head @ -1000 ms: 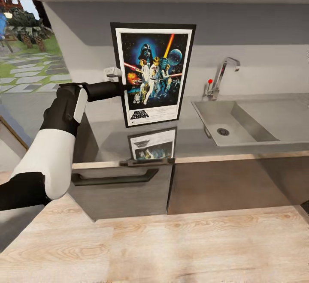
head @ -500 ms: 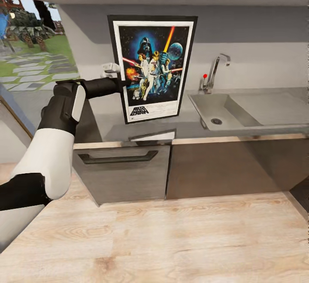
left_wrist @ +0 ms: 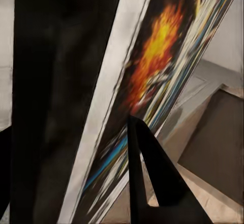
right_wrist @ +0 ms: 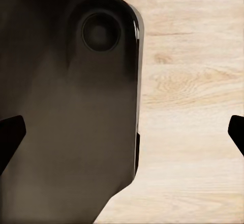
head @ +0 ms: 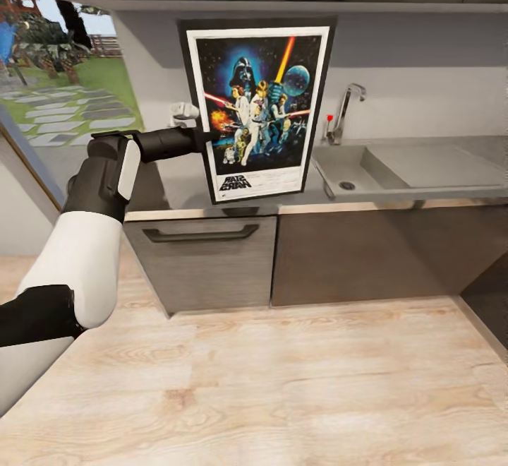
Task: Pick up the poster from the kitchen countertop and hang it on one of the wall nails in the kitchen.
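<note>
One poster (head: 258,108), upright and clear above the bench (head: 451,169), sits at 3 o'clock of the left pincer (head: 204,142), which pinches its left edge; right pincer's fingertips (right_wrist: 11,132) are spread.

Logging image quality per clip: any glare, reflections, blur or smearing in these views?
Head view: sharp, with soft sheen on the kitchen countertop; the poster reads crisply. Left wrist view: the poster sits very close, its artwork smeared into streaks. Right wrist view: a dark robot part looks soft, the wood floor slightly blurred.
</note>
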`<state>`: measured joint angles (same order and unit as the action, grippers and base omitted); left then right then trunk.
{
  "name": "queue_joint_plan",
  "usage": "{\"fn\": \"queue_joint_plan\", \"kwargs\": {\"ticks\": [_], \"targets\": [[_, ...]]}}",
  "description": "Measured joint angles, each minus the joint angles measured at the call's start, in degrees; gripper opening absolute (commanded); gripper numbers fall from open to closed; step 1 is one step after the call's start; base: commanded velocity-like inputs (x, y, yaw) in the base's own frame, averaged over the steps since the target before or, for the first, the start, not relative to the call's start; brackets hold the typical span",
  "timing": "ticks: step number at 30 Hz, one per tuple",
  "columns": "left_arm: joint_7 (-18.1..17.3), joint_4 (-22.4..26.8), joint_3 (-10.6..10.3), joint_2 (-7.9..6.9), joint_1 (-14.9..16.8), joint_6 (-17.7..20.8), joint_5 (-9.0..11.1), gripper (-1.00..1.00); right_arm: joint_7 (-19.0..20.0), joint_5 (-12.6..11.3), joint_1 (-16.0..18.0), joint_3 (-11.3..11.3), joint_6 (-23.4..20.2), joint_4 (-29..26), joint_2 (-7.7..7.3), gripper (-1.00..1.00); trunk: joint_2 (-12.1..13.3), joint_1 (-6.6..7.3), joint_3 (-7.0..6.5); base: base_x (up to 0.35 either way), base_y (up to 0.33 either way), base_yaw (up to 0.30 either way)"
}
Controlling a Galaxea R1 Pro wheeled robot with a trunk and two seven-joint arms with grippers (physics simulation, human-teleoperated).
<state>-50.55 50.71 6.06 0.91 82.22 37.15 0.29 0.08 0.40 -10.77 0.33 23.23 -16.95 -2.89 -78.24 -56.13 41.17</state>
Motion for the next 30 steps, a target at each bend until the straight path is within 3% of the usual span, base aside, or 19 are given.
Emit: {"fn": "queue_joint_plan", "kwargs": {"ticks": [8, 12, 26, 29, 30], "targets": [[-3.2, 0.0, 0.1, 0.08, 0.0, 0.0, 0.4, -1.0, 0.0, 0.0, 0.0, 0.0, 0.0, 0.0, 0.0, 1.0, 0.0, 0.0, 0.0, -0.34, 0.0, 0.0], [-4.8, 0.0, 0.2, 0.09, 0.0, 0.1, 2.8, -1.0, 0.0, 0.0, 0.0, 0.0, 0.0, 0.0, 0.0, 1.0, 0.0, 0.0, 0.0, -0.34, 0.0, 0.0], [-5.6, -0.7, 0.3, 0.11, -0.2, 0.4, 4.3, -1.0, 0.0, -0.1, 0.1, -0.1, 0.0, -0.2, 0.05, 1.0, 0.0, 0.02, 0.0, -0.275, 0.0, 0.0], [-5.6, -0.5, 0.3, 0.58, -0.9, 4.7, 4.2, -1.0, 0.0, 0.0, 0.1, 0.0, 0.0, -0.4, 0.12, 1.0, 0.0, 0.03, 0.01, -0.044, 0.0, 0.0], [-5.5, -0.1, 0.2, 1.13, -2.2, 8.6, 4.0, -1.0, -0.1, 0.0, 0.2, 0.1, 0.1, -1.3, 0.29, 1.0, 0.0, 0.03, 0.01, -0.02, 0.0, 0.0]]}}
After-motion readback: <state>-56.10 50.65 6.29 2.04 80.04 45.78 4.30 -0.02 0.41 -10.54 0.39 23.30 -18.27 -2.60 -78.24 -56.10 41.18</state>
